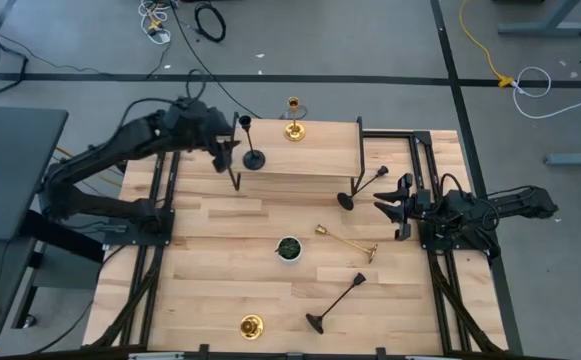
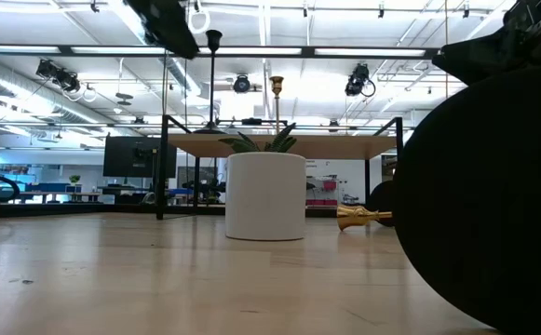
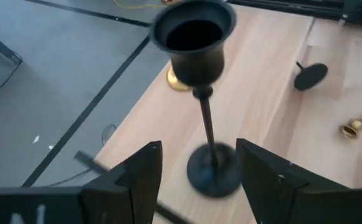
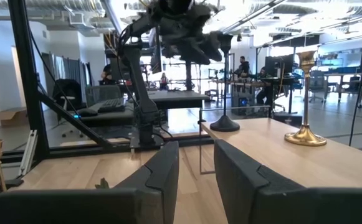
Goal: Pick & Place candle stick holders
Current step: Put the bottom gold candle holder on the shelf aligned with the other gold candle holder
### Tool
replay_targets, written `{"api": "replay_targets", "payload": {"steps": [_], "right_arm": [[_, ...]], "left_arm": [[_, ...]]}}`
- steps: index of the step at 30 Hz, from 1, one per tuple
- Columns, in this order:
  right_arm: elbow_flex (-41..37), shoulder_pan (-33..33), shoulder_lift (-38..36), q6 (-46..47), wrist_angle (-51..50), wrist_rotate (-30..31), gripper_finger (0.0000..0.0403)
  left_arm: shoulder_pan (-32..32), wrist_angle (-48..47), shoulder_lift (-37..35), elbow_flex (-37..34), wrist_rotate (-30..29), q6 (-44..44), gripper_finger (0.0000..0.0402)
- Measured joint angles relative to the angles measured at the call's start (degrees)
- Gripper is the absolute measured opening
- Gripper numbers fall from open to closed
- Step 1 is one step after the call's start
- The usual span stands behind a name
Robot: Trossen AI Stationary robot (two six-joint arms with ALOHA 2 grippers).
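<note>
On the raised wooden shelf (image 1: 300, 160) at the far middle, a black candle stick holder (image 1: 250, 145) stands upright on its round base (image 3: 215, 168). A gold one (image 1: 293, 120) stands beside it. My left gripper (image 3: 199, 149) is open. Its fingers stand off to one side of the black holder without touching it, near the height of its cup. Another black holder (image 1: 362, 188) lies tilted by the shelf's right leg. A gold one (image 1: 345, 240) and a black one (image 1: 335, 303) lie on the table. A gold one (image 1: 251, 325) stands near the front edge. My right gripper (image 4: 196, 168) waits at the right edge, narrowly open, with nothing between its fingers.
A small white bowl with green contents (image 1: 288, 248) sits mid-table. The shelf's black metal legs (image 1: 235, 180) and the arm frames along both sides (image 1: 160, 200) border the work area. A large dark round shape (image 2: 493, 205) close to the low camera blocks that view's right side.
</note>
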Motion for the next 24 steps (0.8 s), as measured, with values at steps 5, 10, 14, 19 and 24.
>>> {"api": "replay_targets", "payload": {"steps": [5, 10, 14, 19, 24], "right_arm": [[0.0, 0.0, 0.0, -0.1, 0.0, 0.1, 0.0103], [0.0, 0.0, 0.0, -0.1, -0.1, 0.3, 0.0103], [0.0, 0.0, 0.0, -0.8, -0.1, 0.3, 0.0103], [0.0, 0.0, 0.0, -1.2, -0.1, 0.3, 0.0103], [0.0, 0.0, 0.0, -1.2, 0.0, 0.3, 0.0103]], "left_arm": [[0.0, -12.3, -2.4, 4.9, 4.7, -0.1, 0.0206], [-1.8, -18.8, -5.7, 5.0, 17.8, -5.4, 0.0195], [-7.7, -18.7, -8.3, 2.2, 23.3, -9.3, 0.019], [-17.6, -10.7, -11.7, -6.2, 25.1, -12.6, 0.0182], [-28.5, 2.8, -14.5, -16.6, 25.0, -18.4, 0.0177]]}}
